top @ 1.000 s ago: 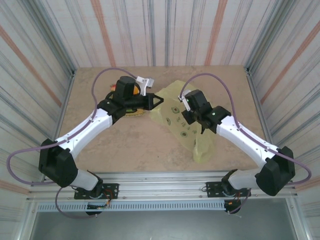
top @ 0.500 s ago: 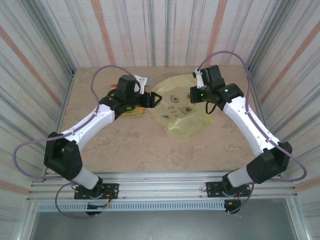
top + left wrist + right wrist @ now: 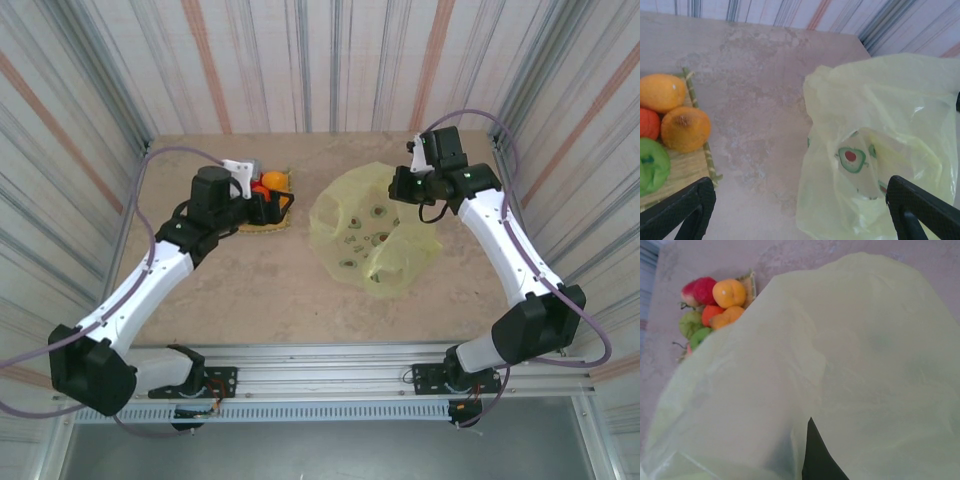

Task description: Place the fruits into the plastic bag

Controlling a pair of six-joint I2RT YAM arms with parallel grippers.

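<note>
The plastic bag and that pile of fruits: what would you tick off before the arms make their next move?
1. The left gripper is open with nothing in it: ok.
2. The fruits lie piled together on the woven mat, close to the left gripper: ok.
3. The right gripper is shut on the plastic bag and holds its edge up: ok.
4. The bag's mouth is open and faces the fruits: cannot tell; the crinkled film hides it.
5. There is fruit already inside the bag: cannot tell; printed spots show through the film.
</note>
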